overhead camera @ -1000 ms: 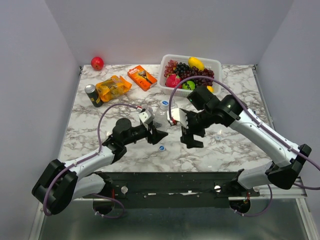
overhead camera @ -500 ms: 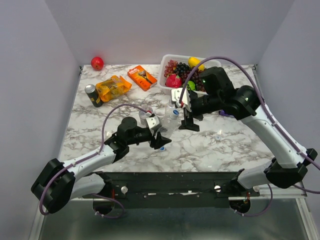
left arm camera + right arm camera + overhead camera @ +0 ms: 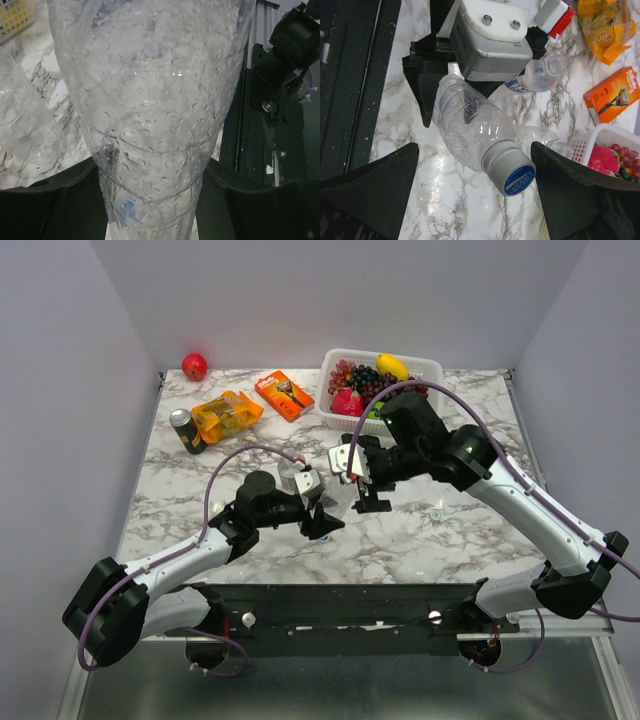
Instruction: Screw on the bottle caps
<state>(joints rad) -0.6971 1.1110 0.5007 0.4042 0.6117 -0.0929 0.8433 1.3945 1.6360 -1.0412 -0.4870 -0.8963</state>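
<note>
— Where is the bottle [image 3: 465, 120]?
— Our left gripper [image 3: 318, 520] is clamped round its lower body. Its long axis slants from there toward our right gripper [image 3: 371, 496], with the cap [image 3: 512, 170] leading.
— And the right?
— It is spread wide and holds nothing. The cap sits just between its fingers, so we judge that arm nearer for the twist.
— Room?
— Two open bottles [image 3: 540, 75] lie just behind on the marble table [image 3: 170, 490], and the basket [image 3: 432, 366] stands well apart.
</note>
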